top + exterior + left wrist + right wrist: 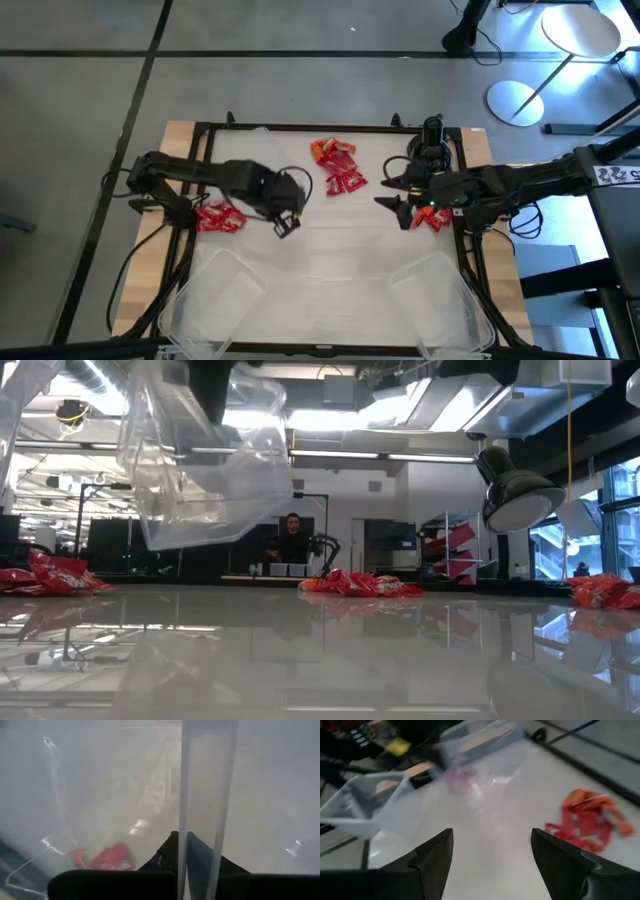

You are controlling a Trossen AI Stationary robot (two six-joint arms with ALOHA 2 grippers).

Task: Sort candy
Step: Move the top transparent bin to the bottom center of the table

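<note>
The clear plastic bin [200, 460] is hard to see from above. From table height it hangs in the air, tilted, with nothing under it. In the left wrist view almost all is foggy plastic, and only a blur of red candy [107, 857] shows through.

The left gripper [285, 222] is over the middle-left of the white table [330, 250]. Its fingers [167, 855] are pinched tight on a thin wall of the bin.

The right gripper [398, 205] is over the right side of the table. Its fingers [432, 857] are spread wide and hold nothing.

There is lots of bare table between the two grippers and toward the near edge. Two more clear bins [225, 285] lie there, faint and hard to make out.

The candy sits in piles. A red and orange pile [335, 165] is near the far edge in the middle. A red pile [218, 217] is at the left edge, partly under the left arm. Another red and orange pile [433, 221] is at the right edge, mostly hidden by the right arm.

A person [290, 540] stands far back in the room.
</note>
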